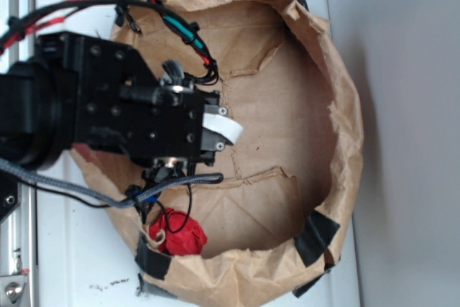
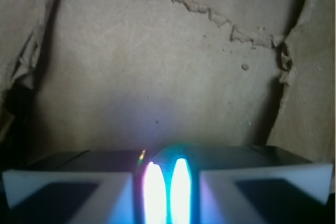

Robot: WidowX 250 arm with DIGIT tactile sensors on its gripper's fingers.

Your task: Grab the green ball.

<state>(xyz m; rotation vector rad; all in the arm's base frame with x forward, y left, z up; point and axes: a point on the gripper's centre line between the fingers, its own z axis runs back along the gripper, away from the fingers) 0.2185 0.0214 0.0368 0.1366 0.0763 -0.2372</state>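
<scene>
In the wrist view a small round ball with a green-teal sheen (image 2: 181, 153) sits squeezed between my two white fingers (image 2: 73, 187), washed out by two bright glare streaks. My gripper (image 2: 165, 192) is shut on this green ball, over the brown paper floor. In the exterior view the black arm reaches in from the left and the gripper (image 1: 233, 131) hangs over the left middle of the paper bag's floor. Only its white fingers (image 1: 221, 126) show there, and the ball is hidden by them.
The rolled-down brown paper bag (image 1: 348, 127) forms a walled ring with torn flaps on its floor. A red wrinkly lump with a tan string (image 1: 180, 235) lies at the bag's lower left rim. Black tape patches (image 1: 316, 239) hold the rim. Cables (image 1: 172, 23) loop over the arm.
</scene>
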